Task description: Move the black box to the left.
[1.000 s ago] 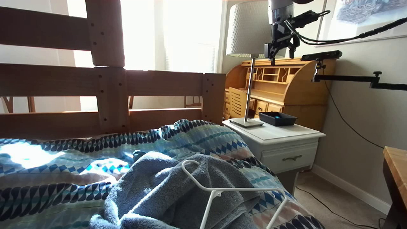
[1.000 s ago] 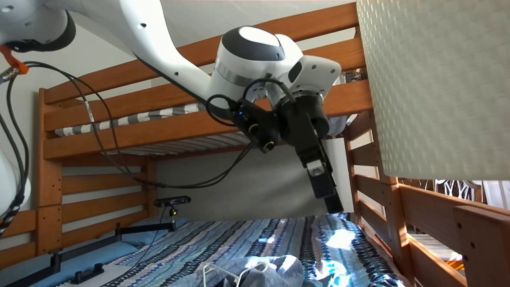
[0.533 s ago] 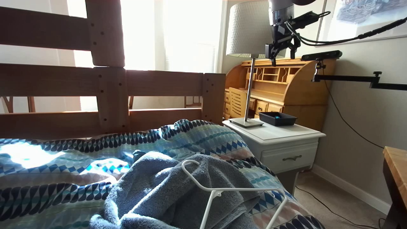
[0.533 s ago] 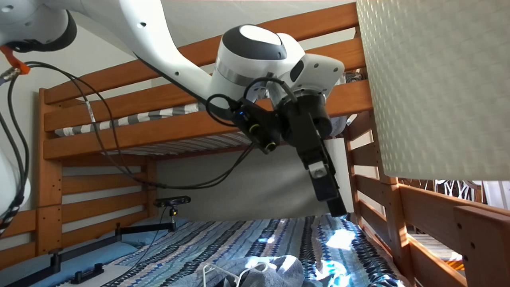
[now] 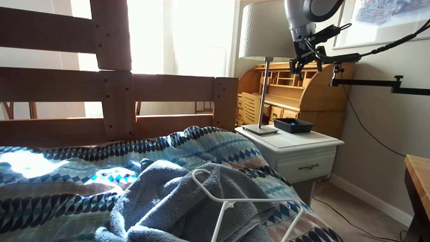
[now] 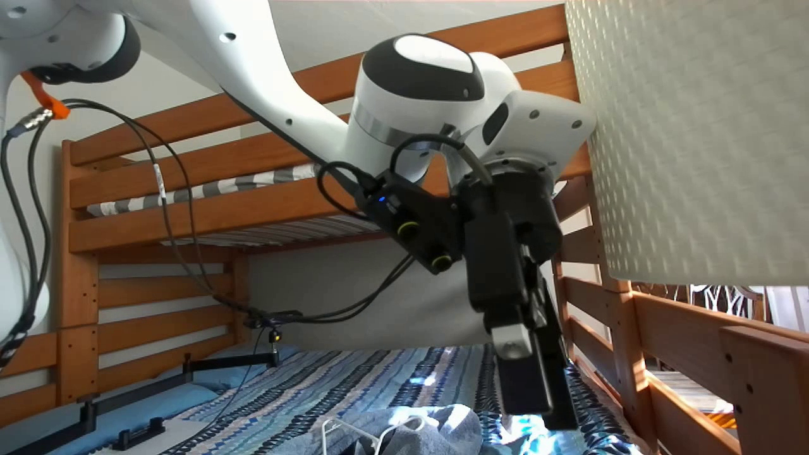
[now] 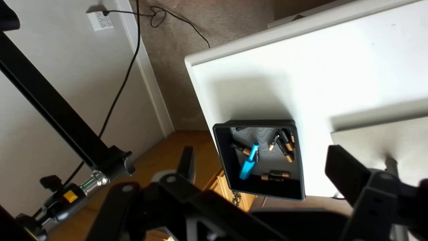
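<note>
The black box (image 5: 293, 127) is a low open tray on the white nightstand (image 5: 285, 141), to the right of the lamp base in an exterior view. In the wrist view the box (image 7: 279, 189) sits at a corner of the nightstand top and holds several batteries and a blue object (image 7: 247, 167). My gripper (image 5: 308, 71) is open and empty, well above the box. In the wrist view the box shows between the fingers of the gripper (image 7: 262, 162), with no contact visible. The gripper also shows in an exterior view (image 6: 548, 414), where the box is out of view.
A lamp stands on the nightstand; its shade (image 5: 263, 32) is close to the arm, and the shade (image 6: 695, 139) also shows large. The lamp base (image 7: 361, 140) lies right of the box in the wrist view. A black camera arm (image 5: 366, 82) and cable are nearby. A wooden desk (image 5: 322, 101) stands behind.
The arm and gripper have moved lower and to the right in both exterior views, closer to the nightstand. The gripper stays open. The box has not moved.
</note>
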